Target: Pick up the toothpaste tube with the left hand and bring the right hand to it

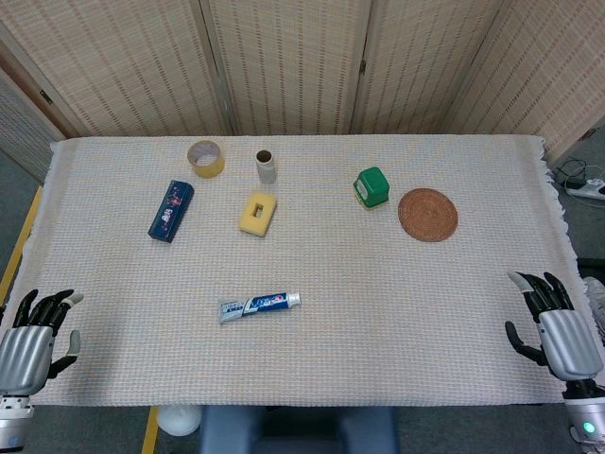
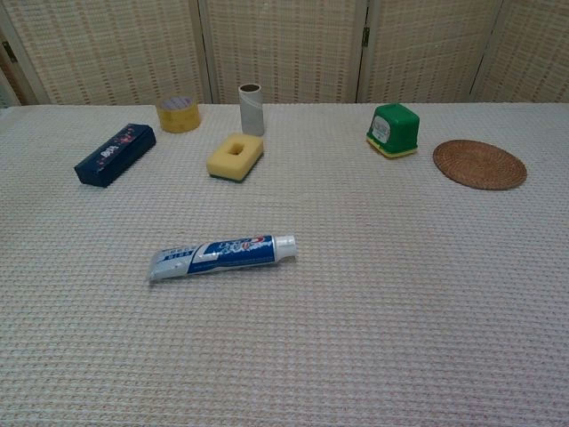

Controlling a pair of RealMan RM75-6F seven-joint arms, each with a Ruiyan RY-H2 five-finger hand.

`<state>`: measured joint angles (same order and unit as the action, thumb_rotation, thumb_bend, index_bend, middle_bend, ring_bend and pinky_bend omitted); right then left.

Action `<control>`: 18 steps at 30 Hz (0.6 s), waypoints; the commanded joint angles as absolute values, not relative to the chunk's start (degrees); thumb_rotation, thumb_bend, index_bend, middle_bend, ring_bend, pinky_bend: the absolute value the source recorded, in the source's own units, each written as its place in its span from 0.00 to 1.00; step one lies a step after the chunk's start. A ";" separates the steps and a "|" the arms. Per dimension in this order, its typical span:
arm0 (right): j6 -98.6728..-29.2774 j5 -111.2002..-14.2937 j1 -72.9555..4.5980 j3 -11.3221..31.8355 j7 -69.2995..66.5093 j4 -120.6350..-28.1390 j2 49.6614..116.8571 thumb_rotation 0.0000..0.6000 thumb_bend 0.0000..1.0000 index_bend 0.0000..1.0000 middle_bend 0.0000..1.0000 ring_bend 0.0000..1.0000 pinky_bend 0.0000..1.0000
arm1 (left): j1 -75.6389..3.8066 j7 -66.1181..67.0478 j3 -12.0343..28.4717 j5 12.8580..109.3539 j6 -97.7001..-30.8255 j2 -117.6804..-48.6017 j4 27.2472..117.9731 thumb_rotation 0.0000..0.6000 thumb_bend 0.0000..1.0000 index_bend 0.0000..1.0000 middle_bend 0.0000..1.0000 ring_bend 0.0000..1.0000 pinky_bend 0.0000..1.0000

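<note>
The blue and white toothpaste tube (image 1: 259, 305) (image 2: 222, 254) lies flat on the woven cloth, near the front and a little left of centre, its white cap pointing right. My left hand (image 1: 33, 336) hovers at the front left corner of the table, far left of the tube, fingers apart and holding nothing. My right hand (image 1: 557, 326) is at the front right edge, also with fingers spread and nothing in it. Neither hand shows in the chest view.
Farther back stand a dark blue box (image 1: 171, 210), a tape roll (image 1: 205, 158), a cardboard tube (image 1: 267, 166), a yellow sponge (image 1: 257, 213), a green box (image 1: 371, 186) and a round woven coaster (image 1: 427, 215). A folding screen (image 1: 302, 57) stands behind the table.
</note>
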<state>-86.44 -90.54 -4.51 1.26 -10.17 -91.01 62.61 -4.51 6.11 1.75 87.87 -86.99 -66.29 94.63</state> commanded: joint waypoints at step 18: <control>-87.66 -91.17 -3.83 1.32 -11.06 -90.16 62.59 1.00 0.51 0.04 0.15 0.11 0.02 | -7.49 7.25 2.03 91.32 -84.85 -65.85 94.91 1.00 0.63 0.23 0.19 0.20 0.01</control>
<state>-87.64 -91.15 -3.84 1.31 -11.06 -90.15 62.61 -6.66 6.78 1.92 90.36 -85.46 -66.06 94.84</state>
